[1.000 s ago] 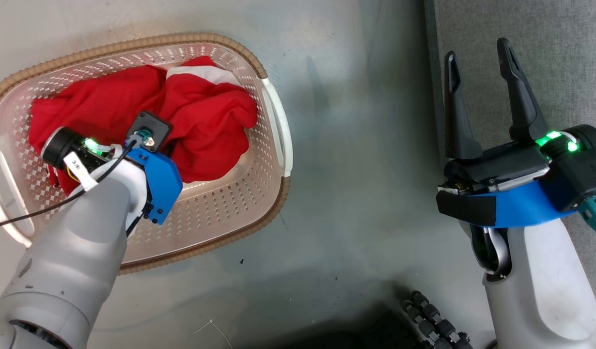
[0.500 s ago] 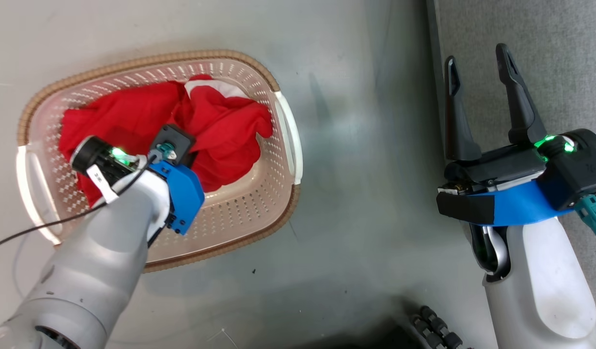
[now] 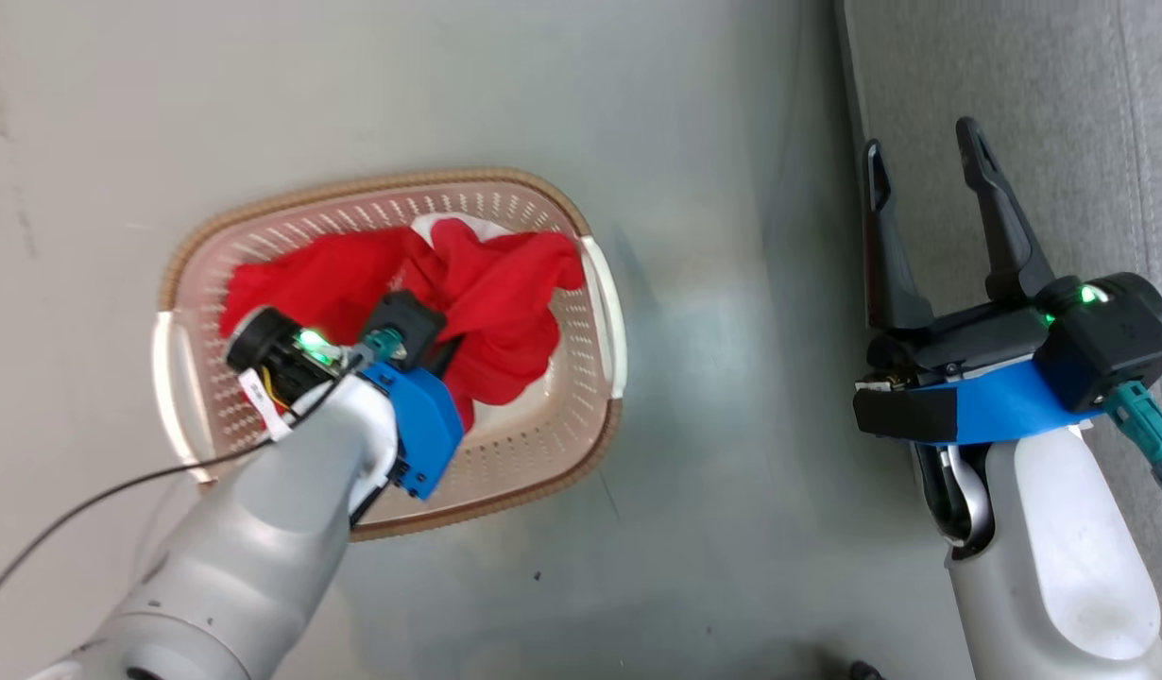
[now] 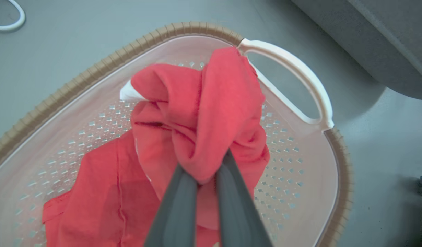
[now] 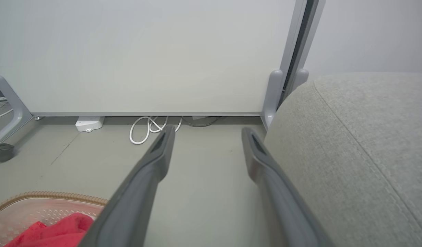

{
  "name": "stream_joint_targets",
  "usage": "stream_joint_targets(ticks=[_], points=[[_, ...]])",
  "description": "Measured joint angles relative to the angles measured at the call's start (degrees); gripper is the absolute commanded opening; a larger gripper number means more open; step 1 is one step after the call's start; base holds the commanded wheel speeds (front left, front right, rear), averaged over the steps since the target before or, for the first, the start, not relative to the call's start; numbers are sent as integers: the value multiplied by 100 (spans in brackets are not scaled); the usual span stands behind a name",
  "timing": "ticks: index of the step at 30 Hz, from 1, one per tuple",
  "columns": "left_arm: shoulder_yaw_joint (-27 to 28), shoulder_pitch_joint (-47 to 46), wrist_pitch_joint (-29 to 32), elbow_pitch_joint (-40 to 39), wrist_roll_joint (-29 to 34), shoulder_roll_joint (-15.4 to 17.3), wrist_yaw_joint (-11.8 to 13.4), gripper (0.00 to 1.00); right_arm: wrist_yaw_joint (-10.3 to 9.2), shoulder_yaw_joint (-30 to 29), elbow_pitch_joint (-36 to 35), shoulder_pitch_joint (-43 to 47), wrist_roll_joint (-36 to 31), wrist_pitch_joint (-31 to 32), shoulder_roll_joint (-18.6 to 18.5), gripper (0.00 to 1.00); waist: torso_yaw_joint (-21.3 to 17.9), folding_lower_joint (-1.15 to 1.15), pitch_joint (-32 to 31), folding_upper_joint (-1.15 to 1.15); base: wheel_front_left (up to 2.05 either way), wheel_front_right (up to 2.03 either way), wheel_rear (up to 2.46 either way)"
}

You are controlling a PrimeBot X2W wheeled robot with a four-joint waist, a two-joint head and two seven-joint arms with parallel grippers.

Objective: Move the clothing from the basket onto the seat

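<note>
Lab-like room: wheeled partition (image 5: pixel 145 58), loose cables (image 5: pixel 147 129), bare floor (image 5: pixel 204 178)

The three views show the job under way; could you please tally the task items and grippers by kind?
Laundry basket: 1
Red clothing heap: 1, garments not separable
Grey seat: 1
Grippers: 2, left gripper shut on the heap, right gripper open
Total: 5

Bare floor (image 3: pixel 732 283) between basket (image 3: pixel 373 189) and seat (image 3: pixel 1063 94) — open lane, seat edge standing just beside right gripper (image 3: pixel 920 136)
</note>
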Motion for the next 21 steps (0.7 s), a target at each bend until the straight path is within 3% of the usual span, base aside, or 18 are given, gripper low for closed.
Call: stream_joint_targets(ticks=[9, 21], points=[[275, 386, -21, -844, 11, 58, 0, 0, 0, -46, 221, 208, 36, 0, -85, 100, 274, 0, -665, 0, 0, 0, 0], [1143, 906, -23, -1920, 563, 98, 25, 0, 0, -43, 476, 554, 73, 0, -116, 100, 612, -1, -1665, 0, 0, 0, 0]])
